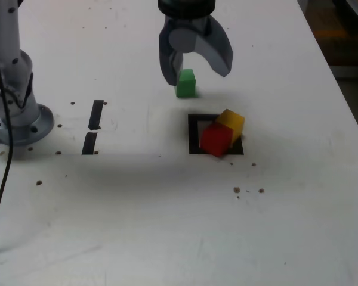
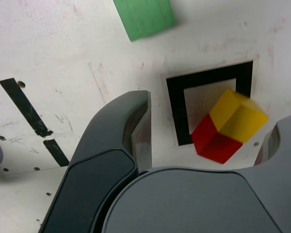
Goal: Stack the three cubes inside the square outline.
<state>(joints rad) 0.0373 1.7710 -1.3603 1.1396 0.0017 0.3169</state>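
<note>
Three cubes sit on the white table (image 1: 167,226): the red cube (image 1: 216,139) rests on the black square outline (image 1: 197,134), overlapping its edge on the exterior view's right, and the yellow cube (image 1: 231,122) leans beside it, tilted. The yellow one looks blurred in the wrist view, so how it is seated is hard to tell. The green cube (image 1: 185,83) stands alone on the table beyond the outline. The gripper (image 1: 197,70) hangs above the red and yellow cubes with its fingers (image 1: 169,67) spread wide and holding nothing. Two short black tape strips (image 1: 93,127) lie end to end toward the exterior view's left, near the arm's base (image 1: 15,113).
</note>
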